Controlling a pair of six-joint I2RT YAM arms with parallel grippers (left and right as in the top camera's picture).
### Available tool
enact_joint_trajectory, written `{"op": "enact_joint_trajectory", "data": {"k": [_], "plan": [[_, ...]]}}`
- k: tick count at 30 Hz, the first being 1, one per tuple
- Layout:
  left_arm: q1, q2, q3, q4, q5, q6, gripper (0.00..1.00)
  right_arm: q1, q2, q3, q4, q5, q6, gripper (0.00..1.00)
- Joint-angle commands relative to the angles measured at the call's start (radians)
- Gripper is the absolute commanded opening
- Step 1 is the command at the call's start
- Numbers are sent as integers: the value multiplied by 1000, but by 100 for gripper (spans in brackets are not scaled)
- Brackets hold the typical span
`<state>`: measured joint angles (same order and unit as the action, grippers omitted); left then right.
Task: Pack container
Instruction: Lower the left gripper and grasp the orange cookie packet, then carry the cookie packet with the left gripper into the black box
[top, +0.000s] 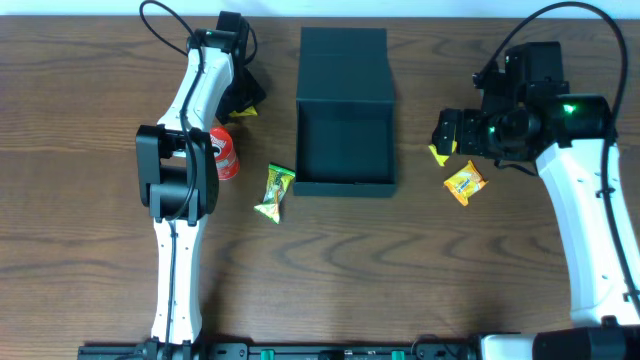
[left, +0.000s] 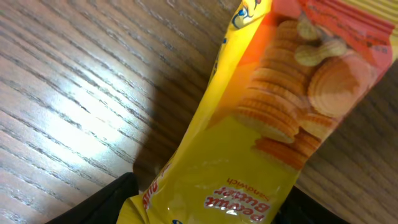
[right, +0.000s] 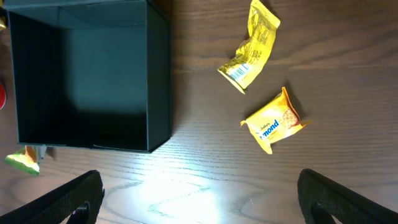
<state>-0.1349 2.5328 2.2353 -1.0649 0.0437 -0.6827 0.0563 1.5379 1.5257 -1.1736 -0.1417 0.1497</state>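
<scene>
The dark teal container (top: 345, 178) stands at the table's middle with its flap lid (top: 343, 55) open toward the back; nothing shows inside it. It also shows in the right wrist view (right: 158, 81). My left gripper (top: 243, 100) is left of the container, shut on a yellow peanut-butter cracker packet (left: 261, 143) held close over the wood. My right gripper (right: 205, 205) is open and empty, right of the container (top: 447, 133). A crumpled yellow packet (right: 252, 46) and an orange-yellow packet (right: 272, 121) lie beside it.
A red can (top: 225, 152) stands left of the container, beside my left arm. A green-yellow packet (top: 275, 191) lies near the container's front left corner. The orange-yellow packet (top: 465, 183) lies in front of my right gripper.
</scene>
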Motion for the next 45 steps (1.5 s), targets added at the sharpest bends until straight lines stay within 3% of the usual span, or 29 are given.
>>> {"op": "enact_joint_trajectory", "data": {"k": [1, 7, 13, 21, 28, 45], "plan": [[3, 29, 5, 4, -43, 66, 64, -3, -2, 17, -1, -5, 10, 99], [3, 29, 5, 4, -59, 197, 54, -3, -2, 17, 0, -4, 10, 99], [1, 28, 7, -5, -58, 312, 53, -3, -2, 17, 7, -4, 10, 99], [-5, 21, 43, -42, -60, 348, 41, -3, -2, 17, 10, -5, 10, 99], [-18, 21, 151, -102, -70, 373, 41, -3, -2, 17, 10, -4, 10, 99], [-208, 21, 519, -537, -102, 390, 39, -3, -2, 17, 37, 90, -9, 99]]}}
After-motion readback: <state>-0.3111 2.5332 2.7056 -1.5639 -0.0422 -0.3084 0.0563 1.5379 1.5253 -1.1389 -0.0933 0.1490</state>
